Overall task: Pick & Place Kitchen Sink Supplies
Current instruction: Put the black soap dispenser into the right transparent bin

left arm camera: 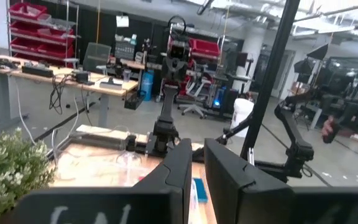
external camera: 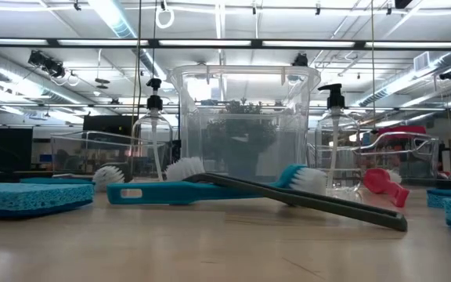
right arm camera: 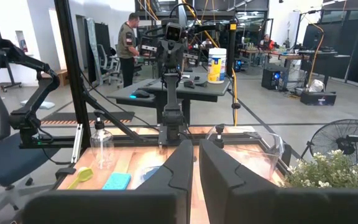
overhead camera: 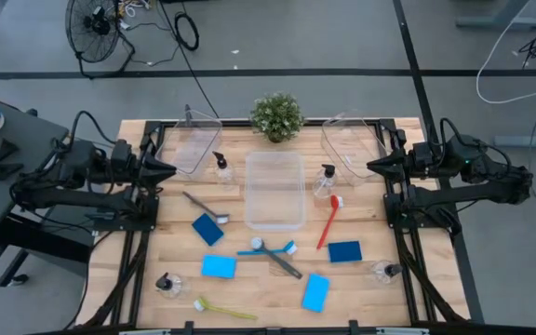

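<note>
Blue sponges: four flat sponges (overhead camera: 208, 229) lie loose on the wooden bench (overhead camera: 259, 296), spread across its near half, none in a bin.
Brushes: a red brush (overhead camera: 328, 221) lies just beside the middle bin; a blue brush (overhead camera: 270, 248) and a grey one (overhead camera: 280, 261) cross each other in the centre; another grey brush (overhead camera: 204, 207) sits left of the bin; a yellow-green brush (overhead camera: 223, 310) lies at the near edge.
Pump bottles: four clear bottles; two stand either side of the middle bin (overhead camera: 221, 170), two near the front corners (overhead camera: 167, 283).
Clear bins: one central bin (overhead camera: 274, 218) plus two at the back corners, all apparently empty, likely the places the supplies are meant for.
Left pincer: (overhead camera: 166, 168) clenched, holding nothing, parked at the bench's left edge, away from the supplies.
Right pincer: (overhead camera: 377, 167) clenched too, empty, mirrored at the right edge; both look like waiting poses, so sorting seems not yet begun.
Hard to make out: in the low view the potted plant (external camera: 245, 141) shows only blurred through the bin wall; the front-corner bottles and yellow-green brush are out of that view.
</note>
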`<state>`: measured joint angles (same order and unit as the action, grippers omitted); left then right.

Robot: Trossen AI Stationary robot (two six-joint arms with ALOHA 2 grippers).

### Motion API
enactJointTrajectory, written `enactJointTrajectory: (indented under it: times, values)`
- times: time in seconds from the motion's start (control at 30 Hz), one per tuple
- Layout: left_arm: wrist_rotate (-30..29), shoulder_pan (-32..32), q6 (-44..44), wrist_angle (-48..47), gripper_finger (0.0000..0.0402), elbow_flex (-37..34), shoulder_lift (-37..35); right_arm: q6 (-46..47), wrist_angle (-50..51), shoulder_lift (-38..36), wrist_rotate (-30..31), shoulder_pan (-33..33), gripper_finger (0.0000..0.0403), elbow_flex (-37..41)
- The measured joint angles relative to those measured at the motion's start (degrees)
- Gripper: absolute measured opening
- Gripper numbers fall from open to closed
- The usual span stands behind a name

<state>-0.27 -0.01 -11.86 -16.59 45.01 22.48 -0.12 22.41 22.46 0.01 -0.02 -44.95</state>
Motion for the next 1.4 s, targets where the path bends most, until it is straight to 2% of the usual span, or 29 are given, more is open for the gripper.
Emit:
enactJointTrajectory:
  times: [0.27, 0.57, 0.8, 1.4]
  values:
    - [-1.88, 0.00, -1.41, 3.54, 0.0051, 0.00, 0.02, 2.95, -0.29, 0.02, 0.42, 0.01, 0.0034, 0.00]
    - [-4.41, 0.00, -2.47, 4.05, 0.0045, 0.00, 0.02, 8.26, -5.13, 0.73, 5.95, 0.01, 0.0027, 0.00]
    - [-7.04, 0.00, 0.71, 3.95, 0.0006, 0.00, 0.02, 5.79, -6.68, 3.95, 9.98, -0.01, 0.0004, 0.00]
    - [-7.63, 0.00, 1.14, 3.87, 0.0004, 0.02, 3.24, 4.53, -13.90, 10.38, 11.63, -0.01, 0.0002, 0.00]
